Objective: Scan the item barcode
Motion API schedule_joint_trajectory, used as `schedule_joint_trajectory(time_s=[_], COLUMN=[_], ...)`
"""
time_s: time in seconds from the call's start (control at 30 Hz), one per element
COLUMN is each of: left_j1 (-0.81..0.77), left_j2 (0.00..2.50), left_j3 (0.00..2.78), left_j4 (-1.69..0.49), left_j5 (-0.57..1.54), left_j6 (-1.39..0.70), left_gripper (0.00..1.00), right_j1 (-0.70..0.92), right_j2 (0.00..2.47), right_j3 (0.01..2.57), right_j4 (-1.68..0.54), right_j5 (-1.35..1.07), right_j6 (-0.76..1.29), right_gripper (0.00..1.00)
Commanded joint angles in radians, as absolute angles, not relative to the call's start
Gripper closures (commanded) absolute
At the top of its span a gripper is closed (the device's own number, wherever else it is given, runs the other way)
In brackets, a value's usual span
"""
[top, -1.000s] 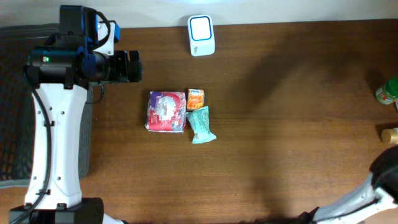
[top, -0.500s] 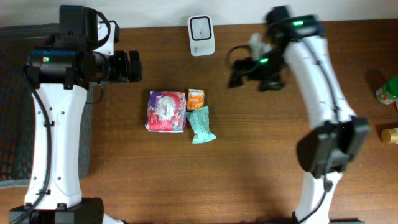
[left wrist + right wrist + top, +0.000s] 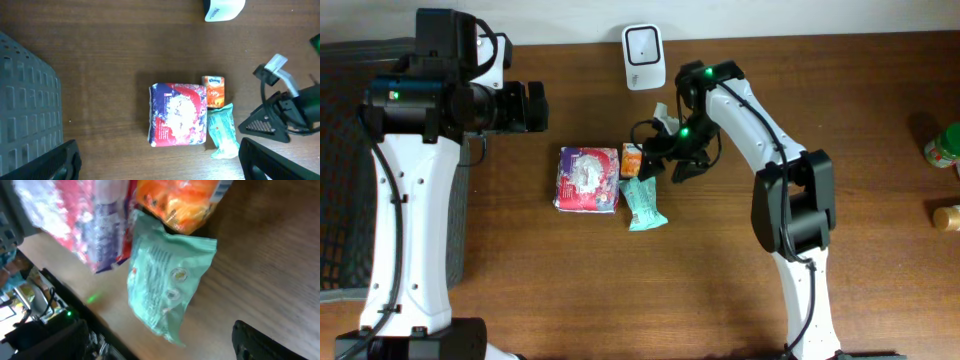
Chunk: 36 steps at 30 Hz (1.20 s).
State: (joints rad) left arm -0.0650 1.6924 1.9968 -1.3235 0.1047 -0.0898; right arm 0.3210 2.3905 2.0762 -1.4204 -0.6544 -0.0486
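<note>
Wood table [image 3: 820, 120] with three products close together near its middle: a red and purple packet [image 3: 588, 179], a small orange box [image 3: 633, 158] touching its right side, and a mint-green pouch [image 3: 644, 201] just below the box. No barcode is readable in any view. White scanner [image 3: 644, 57] stands at the far edge of the table, well apart from the products.

I see the right gripper [image 3: 663, 165] low over the table, just beside the orange box and the top end of the pouch. Its wrist camera looks down on the pouch [image 3: 165, 280], with the box [image 3: 185, 200] and the packet [image 3: 85, 220] above it in that view. Its two fingers [image 3: 270, 340] stand far apart at the bottom corners of that view, and they grip nothing.

The left gripper [image 3: 536, 107] hangs at the left side, away from the products, near a grey mesh basket [image 3: 25, 90]. Its jaws are spread fully and they carry nothing.
</note>
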Motion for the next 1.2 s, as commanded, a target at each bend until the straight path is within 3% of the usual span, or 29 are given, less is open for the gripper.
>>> schedule_joint_trajectory(time_s=[0.0, 0.1, 0.2, 0.33, 0.47, 0.77, 1.0, 1.17], left_j1=[-0.062, -0.062, -0.062, -0.062, -0.062, -0.062, -0.062, -0.062], left_j2=[1.677, 1.677, 1.677, 1.677, 1.677, 1.677, 1.677, 1.677], left_j3=[1.998, 1.998, 1.998, 1.998, 1.998, 1.998, 1.998, 1.998], left_j4=[-1.322, -1.322, -1.322, -1.322, -1.322, -1.322, -1.322, -1.322], left_j5=[0.115, 0.115, 0.115, 0.115, 0.115, 0.115, 0.115, 0.115], left_j6=[-0.081, -0.081, -0.081, -0.081, -0.081, -0.081, -0.081, -0.081], left_gripper=[0.01, 0.01, 0.01, 0.01, 0.01, 0.01, 0.01, 0.01], right_j1=[0.320, 0.321, 0.321, 0.322, 0.320, 0.320, 0.158, 0.002], right_j2=[2.397, 2.397, 2.397, 2.397, 2.391, 2.332, 2.332, 2.332], right_j3=[1.948, 1.853, 1.776, 1.761, 1.788, 2.176, 2.264, 2.264], right_j4=[-1.343, -1.229, -1.153, -1.146, -1.133, -1.458, -1.425, -1.530], right_j5=[-0.739, -0.862, -0.898, -0.898, -0.896, -0.511, -1.094, -1.122], right_j6=[-0.071, -0.071, -0.070, -0.070, 0.021, 0.094, -0.232, -0.308], right_gripper=[0.14, 0.16, 0.30, 0.76, 0.96, 0.96, 0.96, 0.96])
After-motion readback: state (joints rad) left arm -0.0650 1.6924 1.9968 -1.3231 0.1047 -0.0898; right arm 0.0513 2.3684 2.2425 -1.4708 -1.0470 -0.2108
